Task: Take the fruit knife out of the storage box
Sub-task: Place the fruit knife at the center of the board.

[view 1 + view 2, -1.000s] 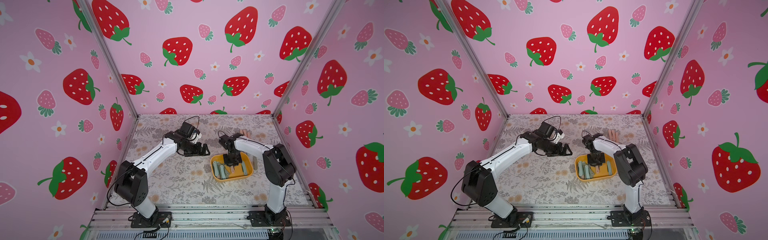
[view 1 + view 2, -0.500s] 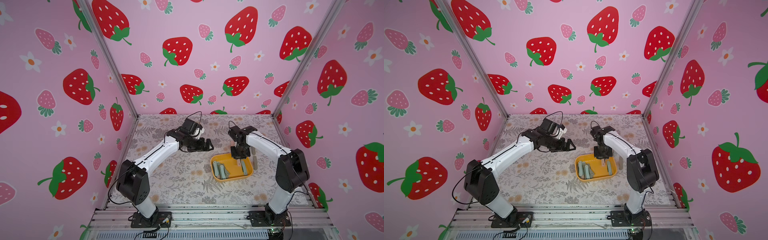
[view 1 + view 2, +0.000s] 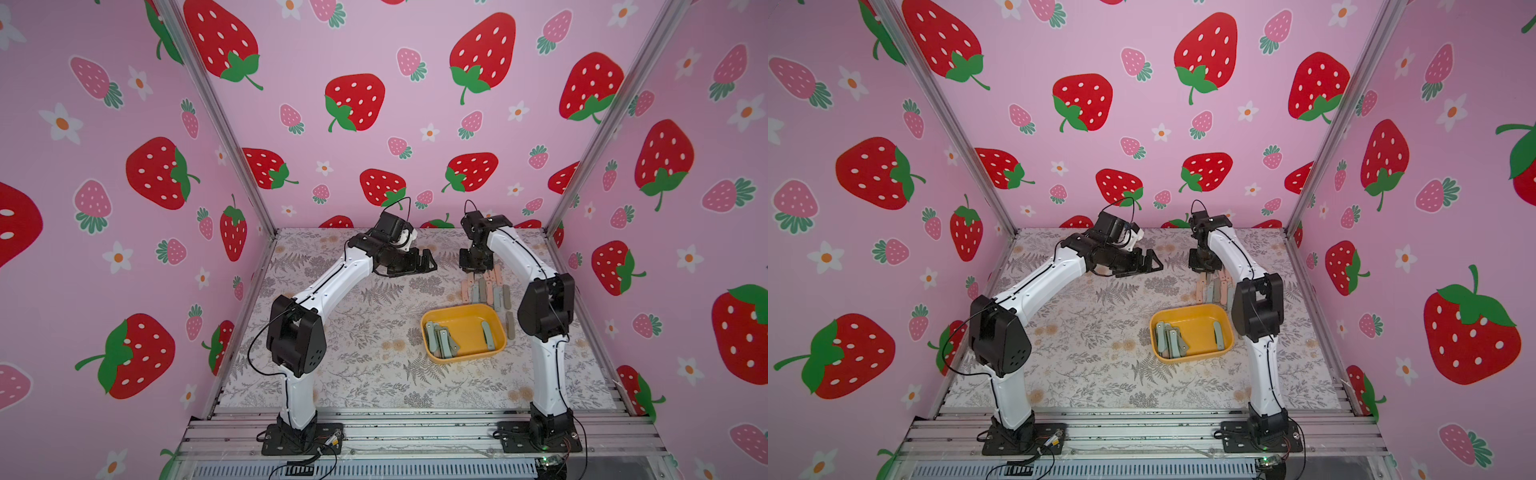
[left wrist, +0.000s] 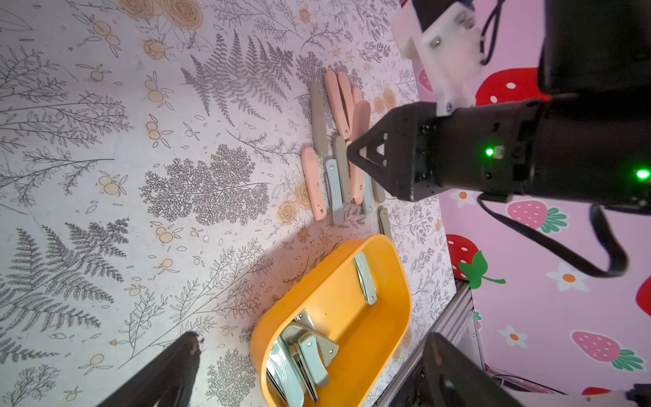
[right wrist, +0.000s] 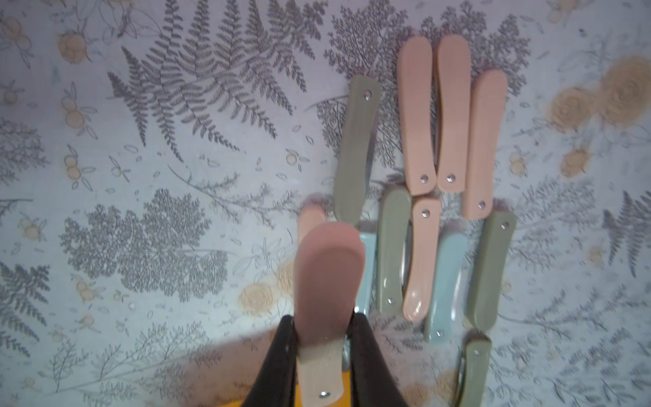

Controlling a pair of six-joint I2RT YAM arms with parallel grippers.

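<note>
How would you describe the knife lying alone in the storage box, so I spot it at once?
Find the yellow-orange storage box beside the right arm. Inside, the other folded knives are piled at the end away from that arm. The lone knife lies by itself along the wall nearest the arm.

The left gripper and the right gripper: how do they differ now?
The left gripper is open and empty; the right gripper is shut on a pink fruit knife. The left gripper points sideways above the tablecloth; the right gripper points down over the laid-out knives beyond the storage box. Both are black, outside the box.
</note>
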